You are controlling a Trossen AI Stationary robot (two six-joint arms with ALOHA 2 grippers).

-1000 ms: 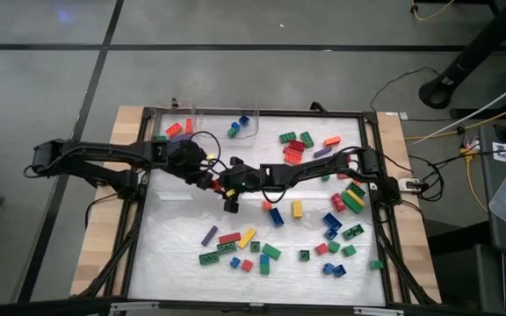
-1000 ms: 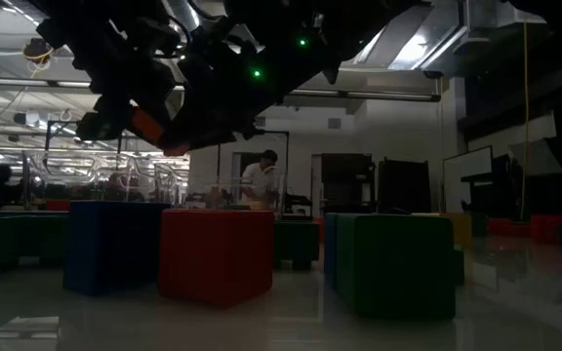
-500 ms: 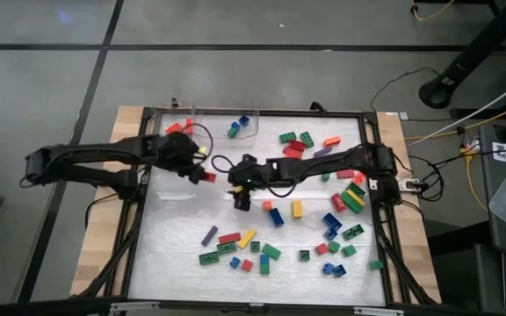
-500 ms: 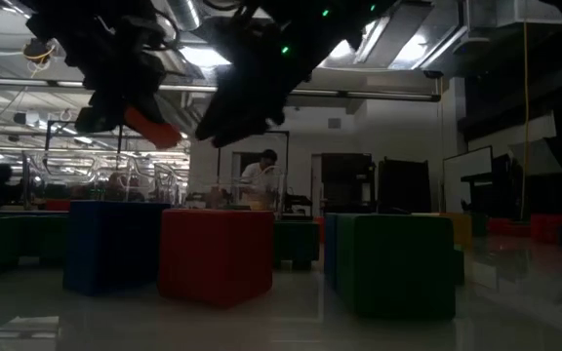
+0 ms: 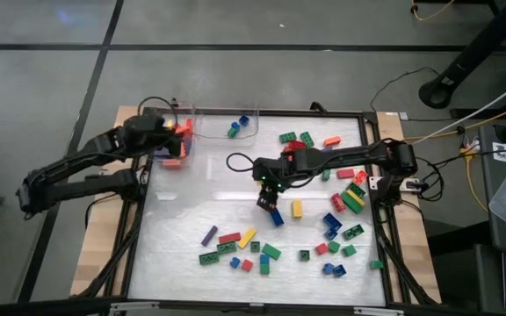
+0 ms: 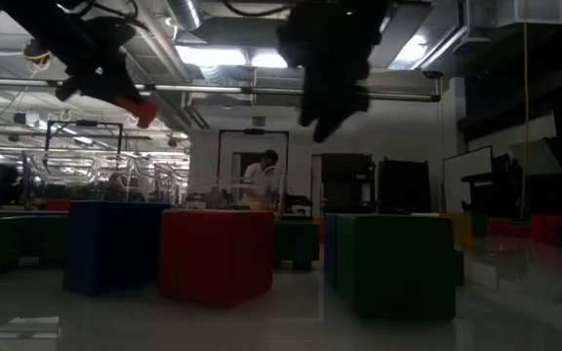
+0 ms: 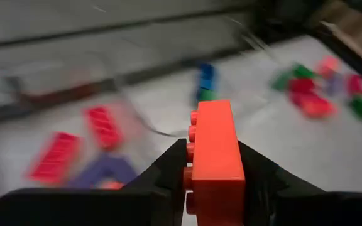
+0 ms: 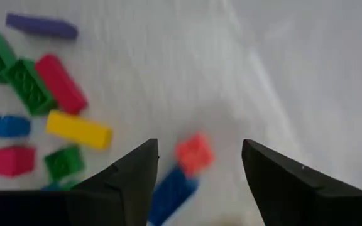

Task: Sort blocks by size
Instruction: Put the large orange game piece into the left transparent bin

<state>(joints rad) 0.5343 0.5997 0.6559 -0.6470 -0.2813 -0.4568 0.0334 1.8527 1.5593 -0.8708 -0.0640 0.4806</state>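
Left wrist view: long orange block (image 7: 215, 154) clenched in left tool (image 7: 213, 172), long axis pointing forward.

You have one long orange brick (image 7: 215, 154) pinched lengthwise in the left end effector (image 5: 181, 132), over the far-left clear bin, where red and purple bricks (image 7: 80, 147) lie. A blue and green pair (image 5: 238, 125) sits in the next bin. The rest of the blocks (image 5: 323, 211) lie scattered loose across the white bench (image 5: 183, 228), mostly right and near.
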